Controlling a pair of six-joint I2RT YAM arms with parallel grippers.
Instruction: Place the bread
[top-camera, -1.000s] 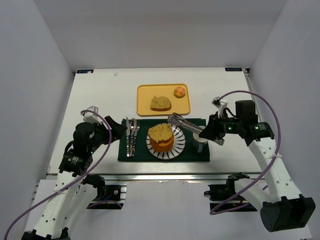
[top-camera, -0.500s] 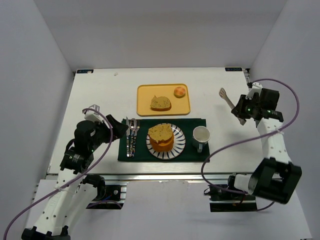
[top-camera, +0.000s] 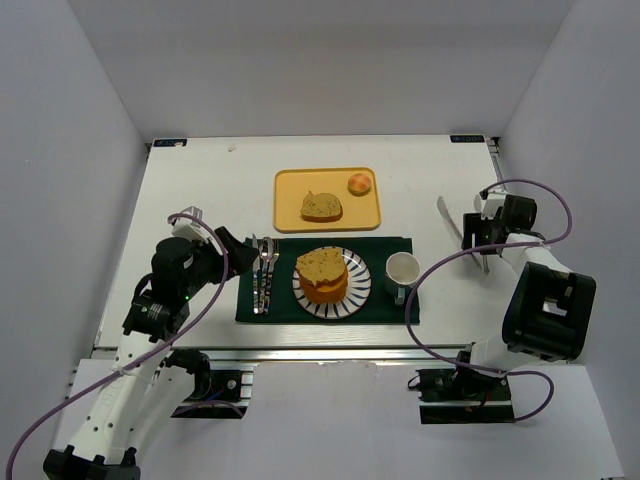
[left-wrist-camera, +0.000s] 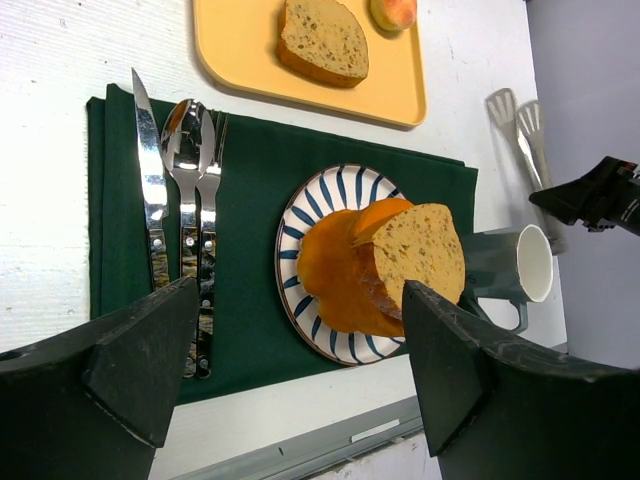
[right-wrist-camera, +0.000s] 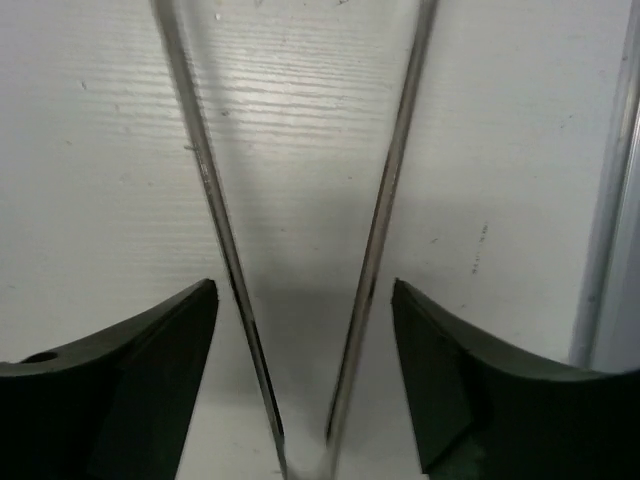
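- Top view: bread (top-camera: 320, 264) lies flat on the orange cylinder (top-camera: 326, 291), which stands on the striped plate (top-camera: 361, 285) in the middle of the green mat (top-camera: 285, 310). It looks placed.
- Second slice (top-camera: 321, 206) sits on the yellow tray (top-camera: 290, 220) with a bun (top-camera: 359, 184), just beyond the mat's far edge. Mug (top-camera: 401, 270) is just right of the plate.
- Right gripper (top-camera: 470, 237) is low at the right side of the table (top-camera: 200, 190), over the tongs (top-camera: 447, 214). The tongs lie on the table with their long axis near–far, slanted so the paddle ends point far-left.
- Left gripper (top-camera: 230, 255) hangs over the mat's left edge by the cutlery (top-camera: 263, 272).
- Left wrist view: its fingers (left-wrist-camera: 130, 370) are spread wide with nothing between them, so it is empty. Bread is dead ahead on the stack, crust intact, not overhanging much. Tray slice is beyond it, tongs far right.
- Right wrist view: both tong legs run between the fingers (right-wrist-camera: 120, 390) and diverge away from the camera. Jaws are wide and I see a thin gap at each leg, so this reads as let go, tongs resting on the table.
- Key relation: bread is well left of the tongs with the mug between them, and the left arm is the nearer one.
- If the tray slice is next, it lies left and slightly far of the paddle ends. The right arm would need to squeeze the legs again, then swing left past the mug.
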